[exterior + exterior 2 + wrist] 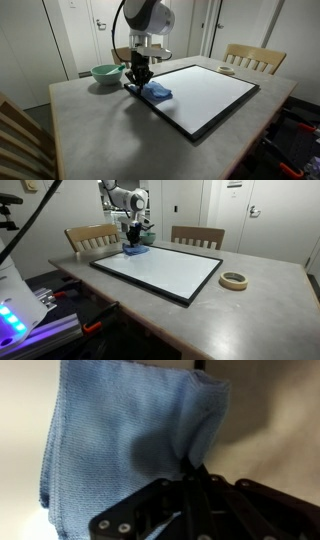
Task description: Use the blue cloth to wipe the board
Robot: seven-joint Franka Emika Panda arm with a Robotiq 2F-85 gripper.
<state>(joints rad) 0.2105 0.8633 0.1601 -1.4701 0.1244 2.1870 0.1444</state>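
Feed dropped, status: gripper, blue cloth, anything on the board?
Gripper shut on small folded blue fabric cloth. Cloth at corner of large white black-framed board. Pale green bowl, tape roll off board.

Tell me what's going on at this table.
A single robot arm is working with a blue cloth. Its end effector is down at one corner of the board, and the wrist view shows it shut on a fold of the cloth. The cloth lies at that corner, and the rest of the white surface is uncovered. A green bowl sits on the table beside the arm, and a roll of tape lies off the board's far end.
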